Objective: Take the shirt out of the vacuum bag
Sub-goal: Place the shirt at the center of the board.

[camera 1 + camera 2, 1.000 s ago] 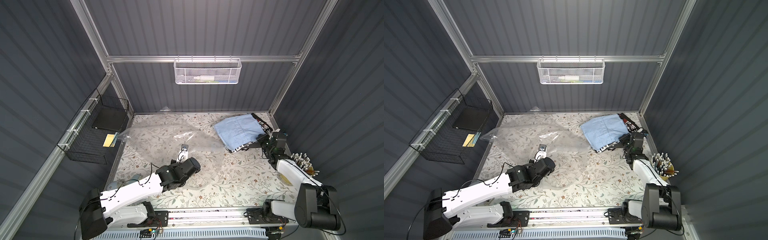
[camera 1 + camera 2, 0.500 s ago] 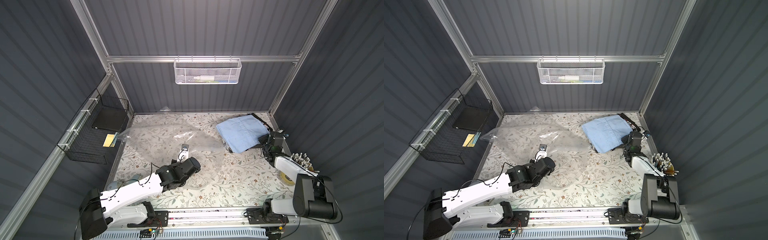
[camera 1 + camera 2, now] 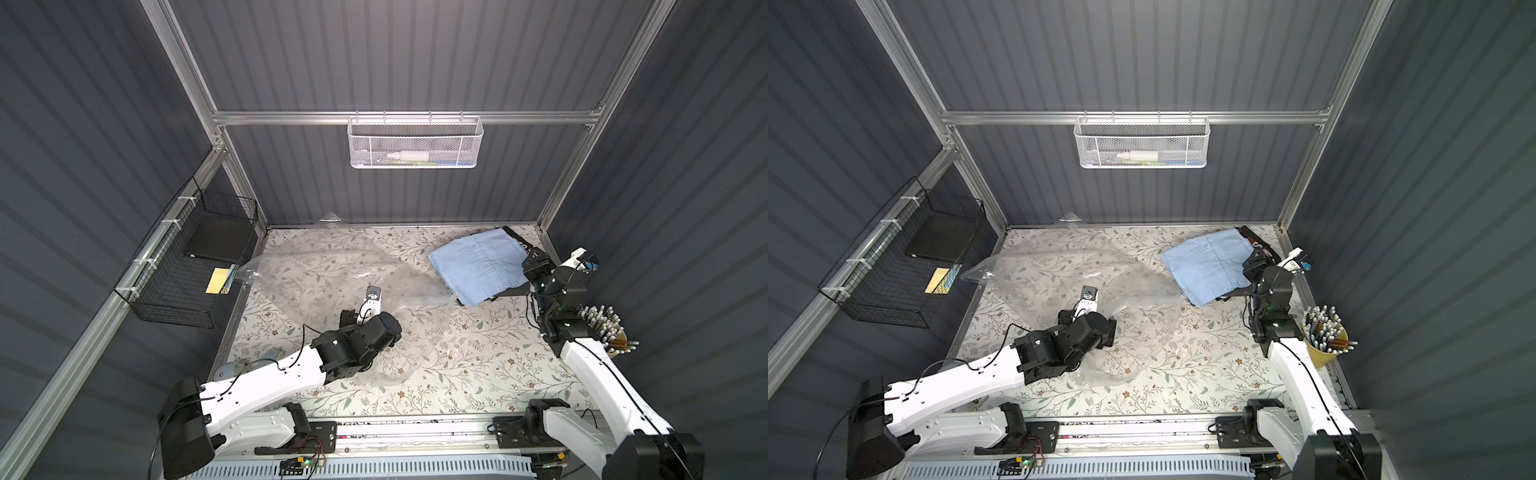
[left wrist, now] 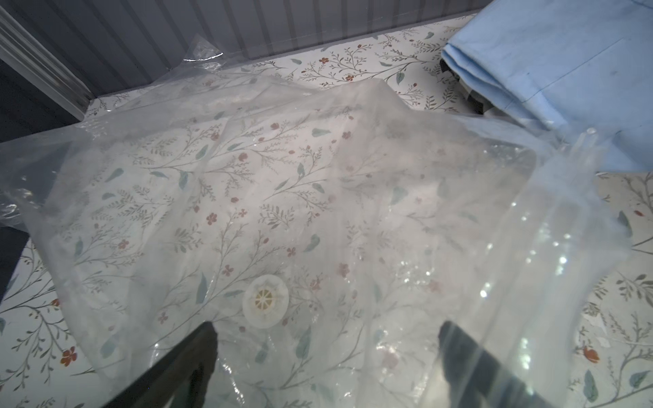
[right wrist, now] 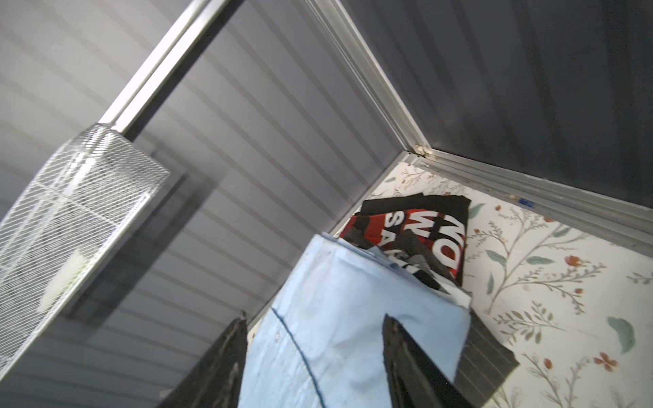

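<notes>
The folded light blue shirt lies at the back right, outside the vacuum bag, on top of dark clothes. The clear vacuum bag lies crumpled and empty across the left and middle of the table, its open mouth facing the shirt. Its round white valve shows just ahead of my left gripper, which is open over the plastic. One finger shows through a fold of the bag. My right gripper is open above the shirt's right edge, with nothing between its jaws.
A yellow cup of pens stands by the right wall close to my right arm. A white mesh basket hangs on the back wall. A black wire basket hangs on the left wall. The back right corner post is close behind the clothes.
Both grippers have opened their jaws. The shirt has settled flatter on the dark clothes at the back right, and my right wrist has risen beside it.
</notes>
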Robot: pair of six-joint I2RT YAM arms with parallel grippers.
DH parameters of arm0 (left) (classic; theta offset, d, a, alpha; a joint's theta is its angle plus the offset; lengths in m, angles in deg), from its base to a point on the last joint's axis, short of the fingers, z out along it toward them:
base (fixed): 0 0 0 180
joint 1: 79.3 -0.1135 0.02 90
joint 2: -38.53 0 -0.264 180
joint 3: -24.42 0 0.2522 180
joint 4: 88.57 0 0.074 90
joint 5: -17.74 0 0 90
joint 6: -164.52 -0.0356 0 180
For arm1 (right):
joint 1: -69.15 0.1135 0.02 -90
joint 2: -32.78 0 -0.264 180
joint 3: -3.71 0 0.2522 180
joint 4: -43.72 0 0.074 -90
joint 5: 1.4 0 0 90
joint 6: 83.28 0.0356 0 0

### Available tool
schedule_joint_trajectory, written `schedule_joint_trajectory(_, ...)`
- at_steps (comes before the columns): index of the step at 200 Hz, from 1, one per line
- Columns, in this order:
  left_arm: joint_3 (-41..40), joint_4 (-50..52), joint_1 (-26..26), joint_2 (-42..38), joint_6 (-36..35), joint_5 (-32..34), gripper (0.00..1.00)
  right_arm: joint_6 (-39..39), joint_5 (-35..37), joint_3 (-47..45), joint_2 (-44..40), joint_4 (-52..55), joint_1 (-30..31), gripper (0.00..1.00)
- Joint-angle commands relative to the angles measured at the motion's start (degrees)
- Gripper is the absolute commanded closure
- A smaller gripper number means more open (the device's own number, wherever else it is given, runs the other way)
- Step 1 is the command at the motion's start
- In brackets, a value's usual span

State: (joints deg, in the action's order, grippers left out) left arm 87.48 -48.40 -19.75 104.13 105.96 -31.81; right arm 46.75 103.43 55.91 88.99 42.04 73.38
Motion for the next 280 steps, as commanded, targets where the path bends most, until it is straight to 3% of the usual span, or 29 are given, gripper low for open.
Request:
schedule_joint_trajectory(1, 2.0, -5.1, -0.5, -0.8, -2.4, -3.7, 0.01, -2.6, -1.9, 2.8, 0.1, 4.1, 2.3, 0.36)
schedule_joint_trajectory(34, 3.2, -12.4, -0.5, -2.0, -3.6, -9.4, 0.01, -7.2, -5.6, 6.0, -0.6, 7.0, 6.7, 0.32)
schedule_joint_trajectory(45, 2.5, -16.6, -0.5, -3.5, -4.5, -12.2, 0.0, -8.8, -4.8, 5.9, -1.4, 6.7, 7.8, 0.21)
schedule_joint_trajectory(54, 1.8, -20.1, -0.5, -4.8, -5.1, -13.5, 0.01, -10.0, -5.4, 6.2, -1.7, 6.7, 8.1, 0.03)
schedule_joint_trajectory(57, 1.5, -21.2, -0.5, -5.3, -5.4, -13.7, 0.0, -10.2, -5.6, 6.3, -1.9, 6.8, 8.1, 0.02)
schedule_joint_trajectory(73, 1.4, -25.0, -0.5, -6.9, -7.2, -12.6, 0.0, -11.1, -6.0, 7.2, -2.9, 7.9, 8.6, 0.01)
schedule_joint_trajectory(93, 6.3, -20.7, -0.5, -6.2, -9.6, -4.3, 0.01, -13.6, -3.7, 8.5, -4.1, 10.0, 12.1, 0.01)
schedule_joint_trajectory(115, 12.4, -11.5, -1.1, -4.4, -9.7, 7.3, 0.01, -19.2, 7.6, 8.5, -4.4, 12.4, 19.7, 0.01)
schedule_joint_trajectory(146, 11.2, -3.9, -5.3, -7.1, -3.2, 14.2, 0.01, -25.3, 25.6, 4.1, -6.1, 12.2, 26.5, 0.01)
schedule_joint_trajectory(175, 5.3, 1.6, -9.0, -8.3, 1.9, 18.0, 0.0, -29.9, 23.6, -0.4, -6.3, 9.8, 27.8, 0.01)
schedule_joint_trajectory(191, 4.0, 5.0, -11.6, -5.4, 2.8, 17.4, 0.0, -27.0, 28.1, -2.1, -6.3, 10.3, 27.8, 0.01)
schedule_joint_trajectory(206, 4.3, 10.5, -14.0, -2.6, 7.8, 17.6, 0.01, -24.3, 29.1, -3.0, -6.9, 11.2, 27.8, 0.01)
schedule_joint_trajectory(226, 1.9, 9.6, -19.0, -1.5, 10.1, 15.4, 0.01, -23.4, 24.2, -4.4, -8.1, 10.5, 27.7, 0.01)
schedule_joint_trajectory(250, 0.1, 4.7, -26.5, -0.4, 8.2, 7.0, 0.01, -23.6, 20.1, -4.4, -8.5, 11.3, 27.8, 0.01)
schedule_joint_trajectory(280, -0.1, 3.3, -27.8, 2.0, 7.1, 7.0, 0.01, -21.9, 28.3, -6.8, -9.1, 10.5, 27.7, 0.01)
